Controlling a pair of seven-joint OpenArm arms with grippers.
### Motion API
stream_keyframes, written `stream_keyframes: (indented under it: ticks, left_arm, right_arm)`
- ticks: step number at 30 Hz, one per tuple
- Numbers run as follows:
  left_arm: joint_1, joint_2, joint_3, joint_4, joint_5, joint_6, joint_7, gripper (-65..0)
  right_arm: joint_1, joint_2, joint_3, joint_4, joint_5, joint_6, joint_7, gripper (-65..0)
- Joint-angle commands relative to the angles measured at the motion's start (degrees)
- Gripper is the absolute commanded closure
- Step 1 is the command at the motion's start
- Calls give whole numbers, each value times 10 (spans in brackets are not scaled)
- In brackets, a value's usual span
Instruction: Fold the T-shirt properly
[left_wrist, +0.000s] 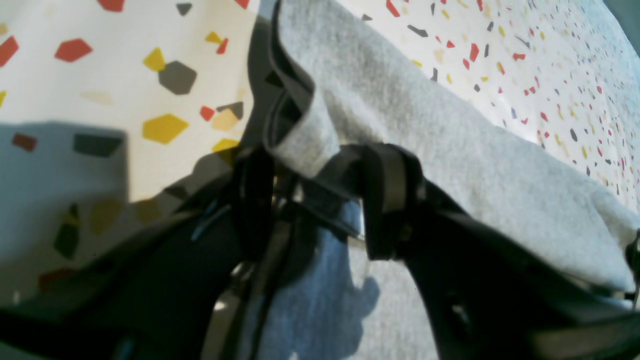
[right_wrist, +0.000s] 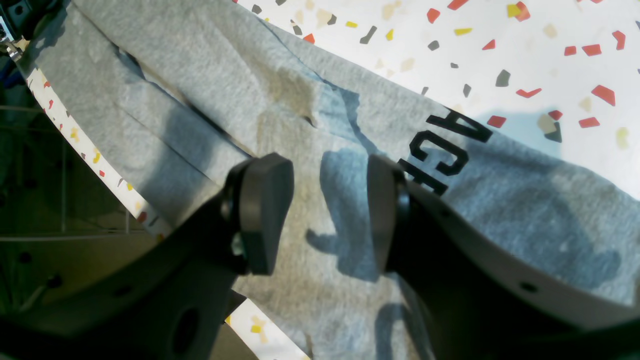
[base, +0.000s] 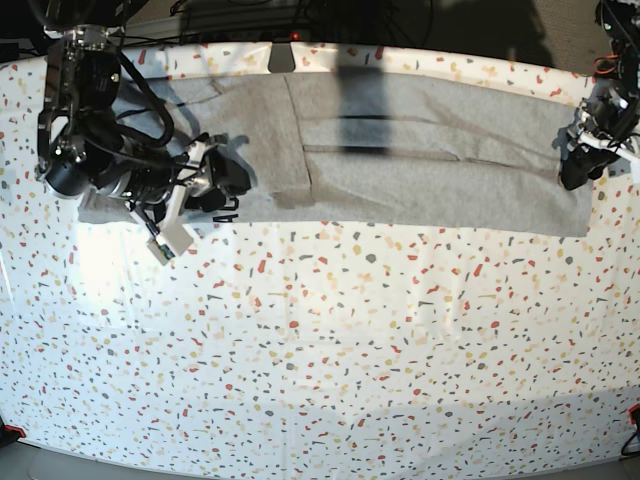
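T-shirt (base: 400, 160) lay as a long folded grey band along the far edge of the speckled tabletop (base: 330, 350). My left gripper (left_wrist: 320, 160) was closing on its hem at the far corner; my right gripper (right_wrist: 330, 210) hung parted over the black lettering (right_wrist: 445, 150).

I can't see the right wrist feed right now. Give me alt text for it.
The right gripper hangs open just above the grey T-shirt, its jaws apart with nothing between them. Black letters show on the cloth beside the right-hand jaw, and the speckled table lies beyond the shirt's far edge.
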Motion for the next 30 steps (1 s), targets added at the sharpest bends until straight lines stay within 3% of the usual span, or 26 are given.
stream_keyframes:
  ticks: [1, 4, 8, 14, 17, 20, 24, 30]
  left_arm:
    - [-2, -1, -2, 5, -4, -6, 9, -270]
    - [-2, 12, -2, 5, -4, -6, -2, -214]
    - [-2, 12, -2, 5, -4, -6, -37, 0]
    - [-2, 5, -3, 6, -4, -6, -73, 0]
    - [-2, -8, -3, 6, -4, 39, -73, 0]
    - [-2, -28, -3, 6, -3, 64, -75, 0]
    - [-2, -60, -3, 6, 3, 92, -77, 0]
    - [-1, -97, -3, 6, 48, 123, -77, 0]
  right_arm:
    - [8, 5, 4, 10, 14, 3, 9, -287]
    - [8, 5, 4, 10, 14, 3, 9, -287]
    - [8, 5, 4, 10, 14, 3, 9, -287]
    - [7, 5, 4, 10, 16, 3, 7, -286]
    - [7, 5, 3, 10, 16, 3, -2, -286]
    - [7, 3, 3, 10, 16, 3, 0, -286]
    - [7, -24, 3, 10, 16, 3, 1, -286]
    - [7, -91, 3, 10, 14, 3, 16, -286]
